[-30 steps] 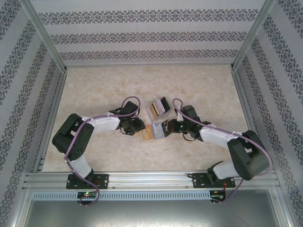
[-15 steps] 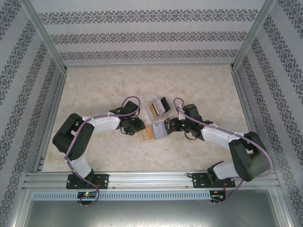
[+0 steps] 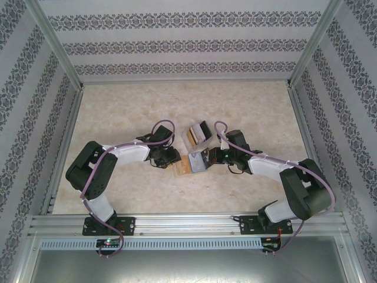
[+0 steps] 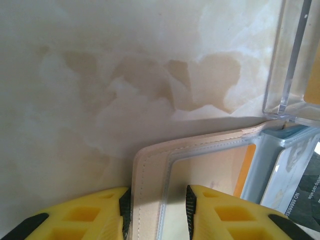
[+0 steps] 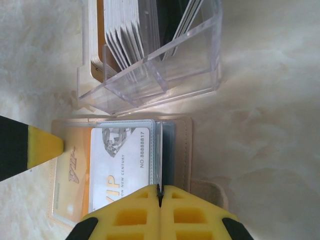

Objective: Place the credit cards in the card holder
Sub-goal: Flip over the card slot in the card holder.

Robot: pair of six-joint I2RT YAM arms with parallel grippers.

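Card holder [image 3: 189, 164] lies open on the tabletop [image 3: 118, 112], with a clear box [image 3: 199, 132] of upright cards [image 5: 127, 35] just beyond its far edge; a white card [image 5: 122, 160] and an orange card [image 5: 75, 170] sit in its sleeves. Left tool [image 4: 156, 200]: jaws partly apart, astride the holder's left tan border. Right tool [image 5: 159, 192]: jaws together at the holder's sleeve edge; whether they pinch anything, cannot tell.

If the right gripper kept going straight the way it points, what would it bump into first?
Probably the open card holder, just under the right gripper. Depth is hard to judge.
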